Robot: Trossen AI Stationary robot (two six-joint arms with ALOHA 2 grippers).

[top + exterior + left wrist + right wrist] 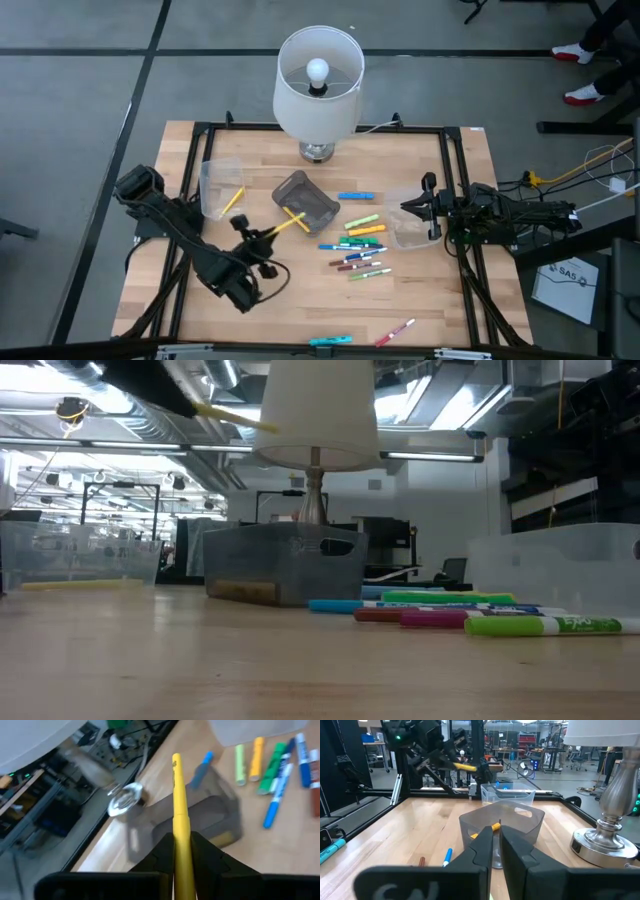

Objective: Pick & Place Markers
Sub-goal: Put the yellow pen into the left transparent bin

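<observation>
L gripper (262,238): clamped on a yellow marker (290,224), held up off the table, tip reaching over the grey bin (305,199).
L wrist view: both dark fingers (205,851) pinch the yellow barrel (180,825); marker runs straight out over the bin (220,820). Grip only clear here.
R gripper (432,208): at table's right side, by a clear tub (410,230), holding nothing. R wrist view: fingers (480,847) nearly together, thin gap.
Grey bin: smoky see-through plastic, rectangular w/ rounded corners, handle cut-outs. R wrist view shows an orange/yellow marker (487,829) already inside; low view hints at yellowish stuff at its base (245,592).
Clear bin (220,187): left of grey bin, one yellow marker (232,200) in it; low view shows it lying flat on the floor of the bin (75,584).
Loose markers (358,245): cluster betw. grey bin and tub — green, yellow, blue, dark red, pink; thin, straight, capped. Blue one (355,195) apart, nearer the lamp. Two more at near edge: cyan (330,341), pink/white (395,332).
Low view only: white-barrelled green-cap marker (550,625) frontmost in pile.
Lamp (318,80): white drum shade, bulb visible from above; shiny metal base (607,837) in R wrist view.
Table (300,310): pale wood planks, black frame.
</observation>
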